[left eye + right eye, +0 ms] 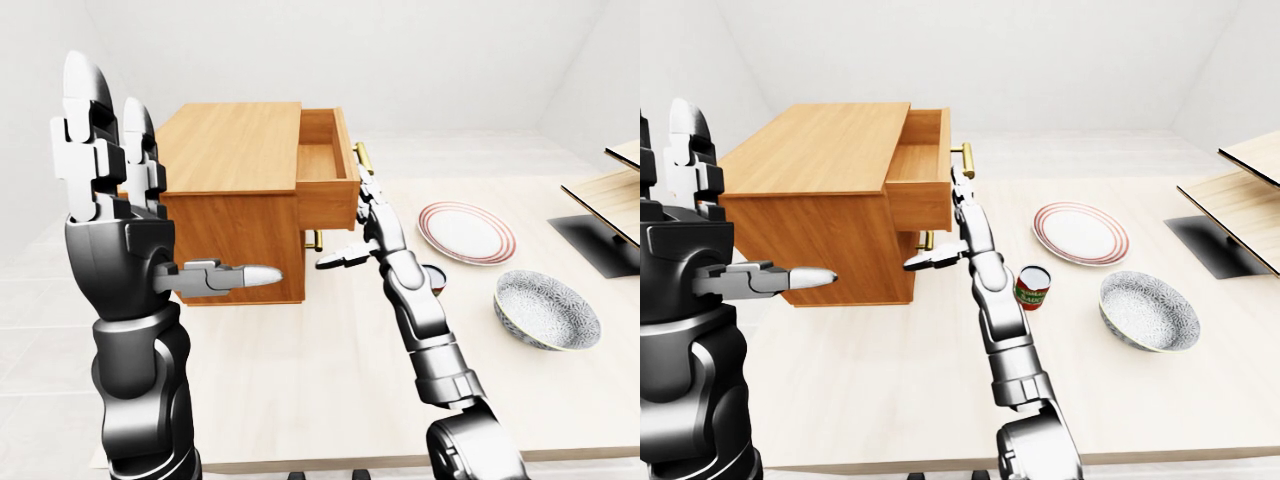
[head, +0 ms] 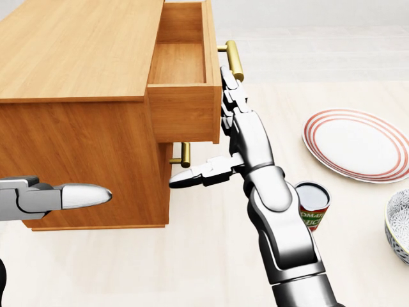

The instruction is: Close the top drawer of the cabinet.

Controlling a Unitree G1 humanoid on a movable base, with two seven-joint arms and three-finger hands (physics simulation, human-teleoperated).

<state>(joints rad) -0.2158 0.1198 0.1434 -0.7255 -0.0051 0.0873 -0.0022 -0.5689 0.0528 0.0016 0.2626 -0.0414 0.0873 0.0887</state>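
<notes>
A: Right hand (image 2: 231,109) spreads its fingers flat against the pulled-out top wooden drawer (image 2: 184,83), at twelve o'clock in the head view.

B: Rigid, probably smooth-sliding; push beside the brass bar handle (image 2: 232,59). Left hand (image 1: 110,180) hovers splayed, empty.

We lose the bowl (image 2: 399,225) past the head view's right edge; the right arm (image 2: 275,211) hides part of the can (image 2: 313,208).

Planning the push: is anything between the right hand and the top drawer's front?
Nothing. In the head view the right hand lies against the top drawer front by its brass handle; the can stands behind the forearm.
</notes>
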